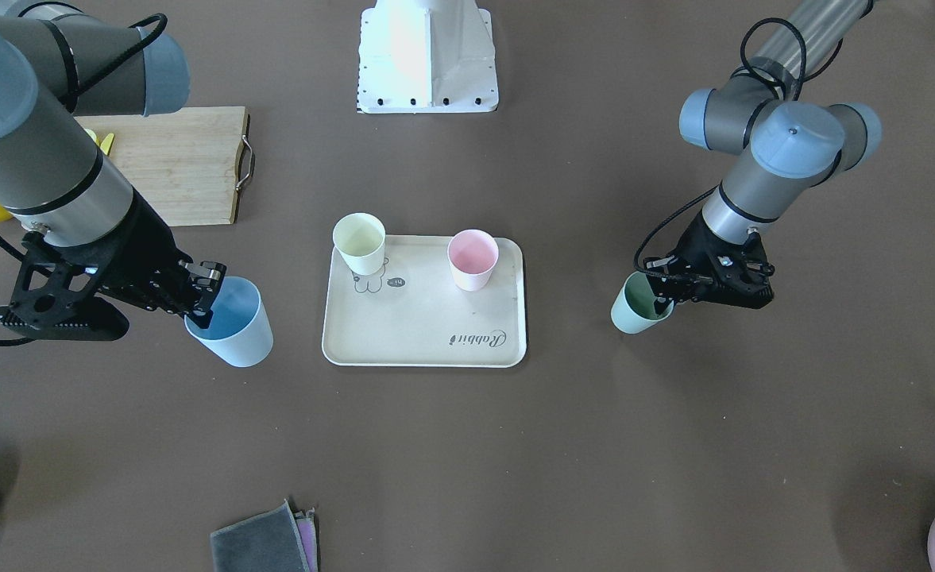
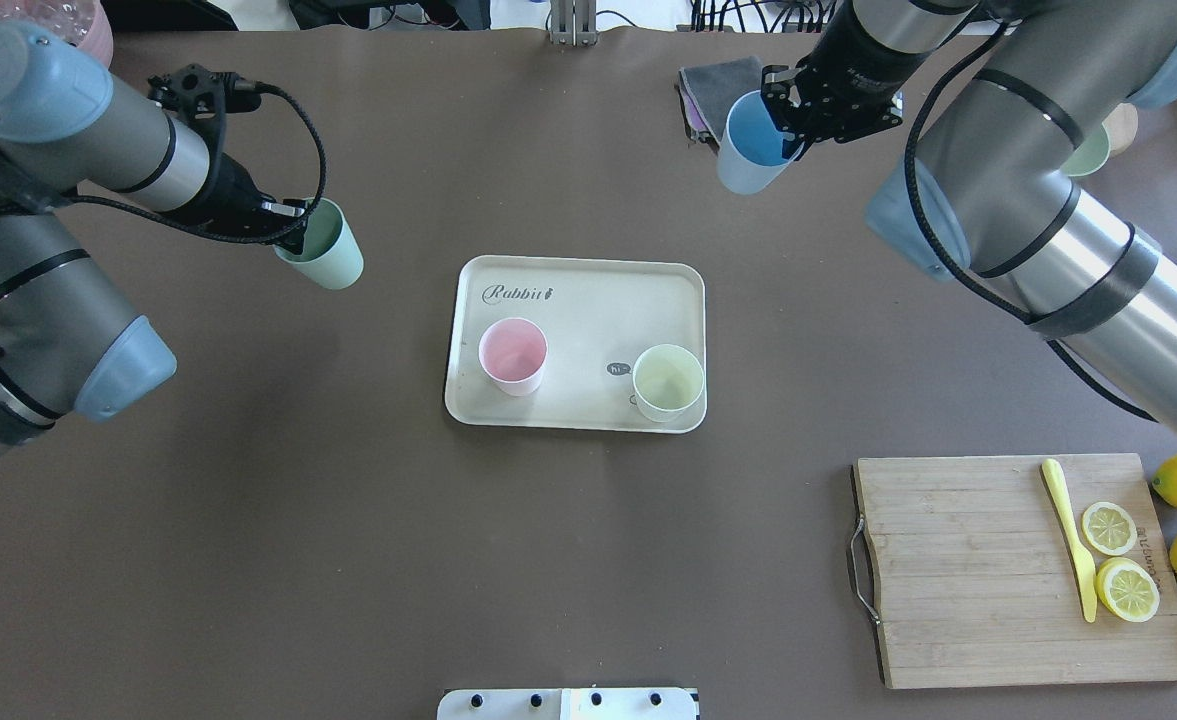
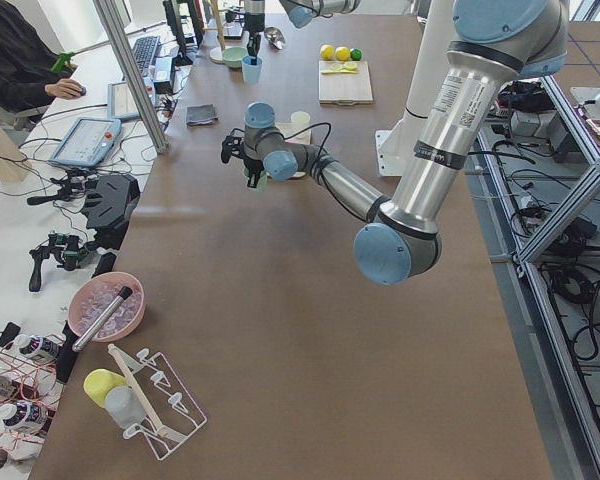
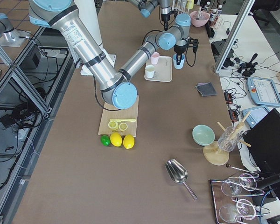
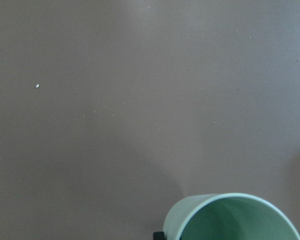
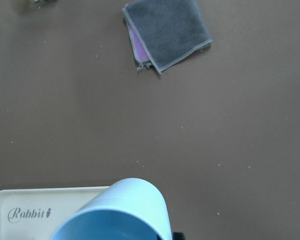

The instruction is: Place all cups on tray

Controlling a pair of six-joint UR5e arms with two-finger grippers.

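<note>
- While both arms hang over the table, how far along does the job look?
- Halfway, I'd judge. The right arm reaches toward the operators' edge, and the left arm reaches out near the robot's left end. The tray lies mid-table, its long axis running end to end. Two cups stand upright on it, both on the half nearer the robot's edge: the pink cup toward the left end, the pale yellow cup in the corner toward the right end.
- And the other two?
- Off the tray, each in a pincer. The light blue cup hangs tilted off the tray toward the right end, a little toward the operators' edge. It looks clear of the table. The right gripper is clamped on its rim, one finger inside, one outside. The mint green cup, tilted too, sits off the tray's short side toward the left end, apart from it. The left gripper pinches its rim likewise.
- So which way must each go?
- The bare part of the tray is the half by the operators' edge. From the right gripper it lies mostly toward the left end and slightly back toward the robot's edge. From the left gripper it lies straight toward the right end. Neither arm looks clearly nearer.
</note>
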